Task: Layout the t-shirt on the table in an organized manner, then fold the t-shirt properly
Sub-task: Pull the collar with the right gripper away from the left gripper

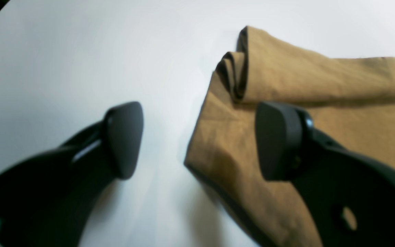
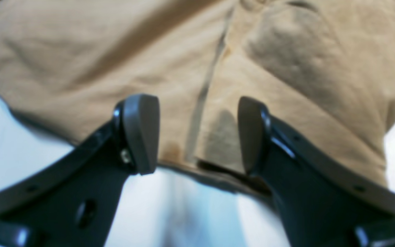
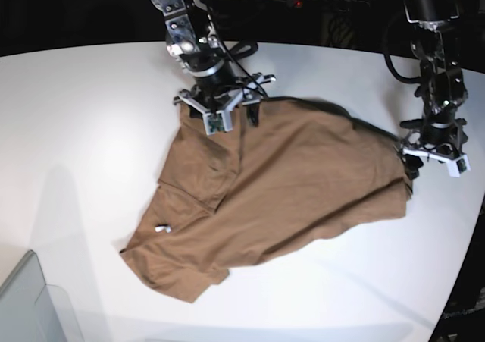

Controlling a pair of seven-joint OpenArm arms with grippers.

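Note:
The brown t-shirt (image 3: 280, 183) lies crumpled and partly spread on the white table (image 3: 83, 114), its small white tag (image 3: 161, 227) near the front left. My right gripper (image 3: 220, 107) is open at the shirt's far edge. In the right wrist view, the right gripper (image 2: 197, 133) straddles that edge of the shirt (image 2: 286, 68) without closing on it. My left gripper (image 3: 424, 158) is open at the shirt's right end. In the left wrist view, the left gripper (image 1: 201, 140) has one finger (image 1: 279, 140) over the shirt (image 1: 303, 79) and the other over the bare table (image 1: 81, 61).
A clear grey bin (image 3: 26, 304) stands at the table's front left corner. The table's curved edge runs along the right side (image 3: 474, 228), close to the left arm. Dark background lies behind the table.

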